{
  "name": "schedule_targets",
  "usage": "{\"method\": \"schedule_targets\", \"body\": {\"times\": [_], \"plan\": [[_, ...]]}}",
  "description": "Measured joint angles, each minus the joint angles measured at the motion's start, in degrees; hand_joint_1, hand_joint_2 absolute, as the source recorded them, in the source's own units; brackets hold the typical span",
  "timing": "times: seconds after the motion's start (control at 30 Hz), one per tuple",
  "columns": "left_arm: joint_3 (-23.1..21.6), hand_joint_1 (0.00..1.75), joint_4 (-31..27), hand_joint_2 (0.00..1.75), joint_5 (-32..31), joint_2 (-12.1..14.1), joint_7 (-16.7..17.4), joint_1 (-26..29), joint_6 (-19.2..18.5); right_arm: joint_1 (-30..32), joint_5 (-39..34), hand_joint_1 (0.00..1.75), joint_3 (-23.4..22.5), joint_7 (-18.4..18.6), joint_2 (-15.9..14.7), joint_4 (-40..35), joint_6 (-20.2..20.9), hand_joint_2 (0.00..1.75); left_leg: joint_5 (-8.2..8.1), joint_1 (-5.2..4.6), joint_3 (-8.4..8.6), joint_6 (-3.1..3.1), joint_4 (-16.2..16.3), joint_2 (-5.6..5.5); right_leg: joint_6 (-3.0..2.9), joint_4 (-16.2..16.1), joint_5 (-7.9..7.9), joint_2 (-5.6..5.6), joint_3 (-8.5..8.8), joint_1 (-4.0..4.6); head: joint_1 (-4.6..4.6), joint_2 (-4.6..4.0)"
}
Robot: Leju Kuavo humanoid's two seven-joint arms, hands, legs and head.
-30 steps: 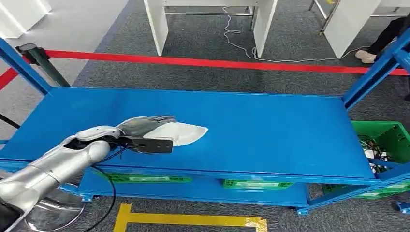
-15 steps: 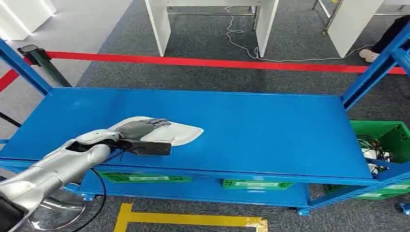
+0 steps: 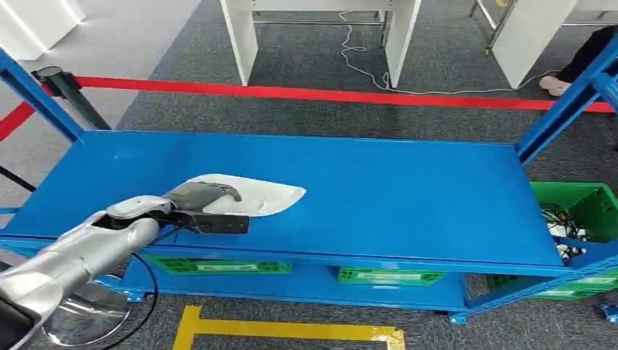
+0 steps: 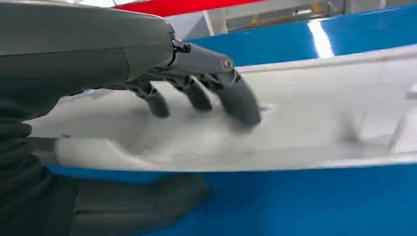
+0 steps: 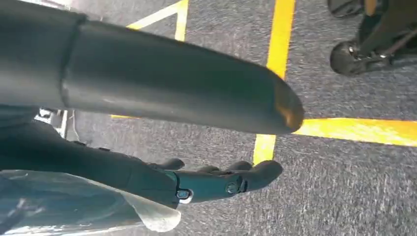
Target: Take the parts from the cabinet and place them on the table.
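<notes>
A flat white moulded part (image 3: 266, 195) lies on the blue cabinet shelf (image 3: 408, 197), left of its middle. My left hand (image 3: 200, 195) reaches in from the lower left and grips the part's near end, fingers curled over its top. In the left wrist view the dark fingers (image 4: 236, 98) press onto the white part (image 4: 319, 113) and the thumb (image 4: 147, 201) lies beneath its edge on the blue surface. My right hand (image 5: 216, 182) hangs above the grey carpet with fingers stretched out and apart, holding nothing.
Green crates (image 3: 218, 267) sit on the lower shelf and another green crate (image 3: 583, 208) stands at the right. Blue uprights (image 3: 561, 109) frame the shelf ends. Behind it run a red barrier tape (image 3: 328, 95) and white table legs (image 3: 240, 36). A person's foot (image 3: 554, 84) shows far right.
My left hand's fingers have curled down onto the white part, and hand and part have shifted slightly left, toward the shelf's left end.
</notes>
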Motion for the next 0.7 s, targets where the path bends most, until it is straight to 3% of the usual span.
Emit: {"method": "schedule_targets", "body": {"times": [0.03, 0.07, 0.13, 0.17, 0.2, 0.23, 0.3, 0.33, 0.37, 0.4, 0.5, 0.53, 0.57, 0.63, 0.67, 0.7], "plan": [[0.00, 1.75, 0.09, 1.75, -0.02, -0.33, -0.24, -0.21, -0.37, 0.00, 0.00, 0.00, 0.00, -0.04, -0.04, -0.02, 0.00, 0.00, 0.22, -0.02, 0.21, 0.10, -0.37, 0.10, 0.17, 0.93, -0.91, 0.01, -0.69, -0.05, 0.15, 0.00], [0.00, 1.75, 0.20, 1.75, -0.07, -0.46, -0.42, -0.35, -0.61, -0.04, 0.00, 0.00, 0.00, -0.11, -0.04, -0.07, 0.00, 0.00, 0.33, 0.04, 0.12, 0.37, -0.41, 0.16, 0.29, 3.74, -2.81, 0.10, -1.97, -0.08, 0.35, 0.00], [0.00, 1.75, 0.28, 1.75, 0.07, -0.57, -0.66, -0.33, -1.23, 0.07, 0.00, 0.00, 0.00, -0.13, -0.07, -0.07, 0.04, 0.00, 0.35, 0.00, -0.07, 0.41, -0.38, 0.22, 0.62, 12.71, -6.79, 0.09, -6.11, -0.16, 0.24, 0.00], [0.00, 1.75, 0.39, 1.75, 0.13, -0.74, -0.66, -0.33, -1.57, 0.21, 0.00, 0.00, 0.00, -0.13, -0.07, -0.07, 0.07, 0.00, 0.35, -0.01, -0.09, 0.41, -0.35, 0.22, 0.83, 16.20, -7.81, 0.07, -7.75, -0.16, 0.28, 0.00], [0.00, 1.75, 0.52, 1.75, 0.41, -0.85, -0.79, -0.39, -1.87, 0.31, 0.00, 0.00, 0.00, -0.13, -0.05, -0.04, 0.13, 0.00, 0.35, -0.01, -0.08, 0.41, -0.32, 0.21, 0.96, 16.95, -7.42, 0.06, -8.15, -0.16, 0.30, 0.00], [0.00, 1.75, 0.57, 1.75, 0.70, -0.90, -1.12, -0.59, -2.47, 0.34, 0.00, 0.00, 0.00, -0.15, -0.07, -0.07, 0.15, 0.00, 0.34, 0.03, -0.04, 0.40, -0.26, 0.19, 1.05, 14.93, -5.63, 0.04, -7.08, -0.21, 0.26, 0.00], [0.09, 1.75, 0.57, 1.75, 1.47, -0.90, -2.15, -1.24, -3.67, 0.33, 0.00, 0.00, 0.00, -0.15, -0.37, -0.07, 0.15, 0.00, 0.09, 0.19, -0.05, 0.05, 0.20, 0.06, 1.09, 5.76, -0.93, -0.03, -2.42, -0.36, 0.28, 0.00], [0.17, 1.75, 0.59, 1.75, 2.16, -0.87, -2.93, -1.60, -4.45, 0.31, 0.00, 0.00, 0.00, -0.17, -0.44, -0.04, 0.15, 0.00, -0.17, 0.20, -0.10, -0.31, 0.64, 0.00, 1.11, 1.15, 0.13, -0.08, -0.07, -0.52, 0.32, 0.00], [0.33, 1.75, 0.59, 1.75, 2.71, -0.79, -3.54, -2.01, -4.96, 0.17, 0.00, 0.00, 0.02, -0.24, -0.42, -0.02, 0.20, 0.00, -0.49, -0.31, -0.50, -0.75, 1.21, -0.14, 0.85, -0.01, -0.91, 0.02, 1.14, -0.25, 0.41, 0.00], [0.44, 1.75, 0.59, 1.75, 3.11, -0.72, -3.89, -2.28, -5.47, 0.07, 0.00, 0.00, 0.04, -0.26, -0.42, 0.00, 0.22, 0.00, -0.34, -0.27, -0.68, -0.98, 1.21, -0.22, 0.14, 0.34, -0.74, 0.12, 0.84, -0.32, 0.17, 0.00], [0.63, 1.75, 0.59, 1.75, 3.85, -0.44, -4.83, -2.69, -6.36, 0.15, 0.00, 0.00, 0.04, -0.26, -0.55, 0.02, 0.15, 0.00, -0.23, -0.07, -0.56, -1.49, 1.26, -0.22, -0.76, 0.27, -0.42, 0.15, 0.83, -0.29, 0.30, 0.00], [0.74, 1.75, 0.59, 1.75, 4.43, -0.28, -5.46, -2.76, -6.58, 0.15, 0.00, 0.00, 0.02, -0.28, -0.61, 0.02, 0.09, 0.00, -1.13, 0.01, -0.88, -1.85, 2.05, -0.18, -1.14, 0.20, -0.27, 0.11, 0.85, -0.45, 0.24, -0.02], [0.96, 1.75, 0.59, 1.75, 5.25, -0.22, -6.12, -2.87, -6.51, 0.13, 0.00, 0.00, 0.02, -0.33, -0.68, 0.02, -0.02, 0.00, -3.07, 0.06, -2.00, -2.23, 4.71, -0.08, -1.47, 0.20, -0.26, 0.09, 0.80, -0.46, -0.05, 0.00], [1.95, 1.75, 0.35, 1.75, 7.68, -0.15, -7.59, -2.36, -4.91, 0.11, 0.00, 0.00, 0.04, -0.37, -0.72, 0.20, -0.11, 0.00, -7.58, 0.29, -6.07, -2.73, 14.08, -0.06, -1.70, 0.20, -0.25, 0.09, 0.64, -0.41, 0.04, 0.00], [2.60, 1.75, -0.09, 1.75, 8.97, -0.06, -7.94, -1.64, -3.43, 0.13, -0.02, 0.00, 0.04, -0.42, -0.74, 0.33, -0.22, 0.00, -8.87, 0.31, -7.80, -2.80, 17.97, -0.06, -1.71, 0.21, -0.25, 0.12, 0.62, -0.40, -0.02, 0.00], [3.39, 1.75, -0.59, 1.75, 10.08, -0.07, -8.09, -0.89, -1.98, 0.21, -0.04, 0.00, 0.02, -0.41, -0.77, 0.44, -0.24, 0.00, -8.96, 0.33, -8.54, -2.76, 19.64, -0.06, -1.71, 0.21, -0.25, 0.15, 0.63, -0.40, 0.02, 0.00]]}}
